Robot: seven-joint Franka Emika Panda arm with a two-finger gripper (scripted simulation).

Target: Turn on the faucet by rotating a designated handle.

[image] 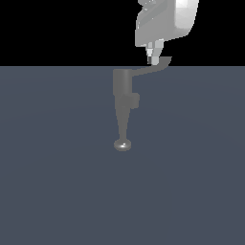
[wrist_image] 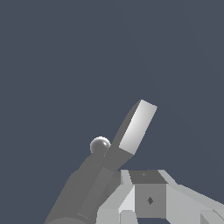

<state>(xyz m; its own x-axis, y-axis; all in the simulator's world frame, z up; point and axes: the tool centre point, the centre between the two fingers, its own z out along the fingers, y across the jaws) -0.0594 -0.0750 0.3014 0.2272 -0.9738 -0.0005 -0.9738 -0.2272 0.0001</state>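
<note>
Exterior view: one faucet (image: pixel 122 107), one handle (image: pixel 152 68), one gripper (image: pixel 154 59).

You've got a matte grey faucet (image: pixel 122 95) with a glossy rounded tip (image: pixel 123 145). Its handle (image: pixel 154 68) looks smooth, with a satin sheen on the paddle end. Gripper (image: pixel 153 61) is smooth glossy white. Floor (image: pixel 57 182) is flat matte slate.

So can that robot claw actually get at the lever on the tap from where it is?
Probably yes. The claw hangs right beside the paddle end of the lever, seemingly touching it, and nothing stands between them on the tap.
</note>
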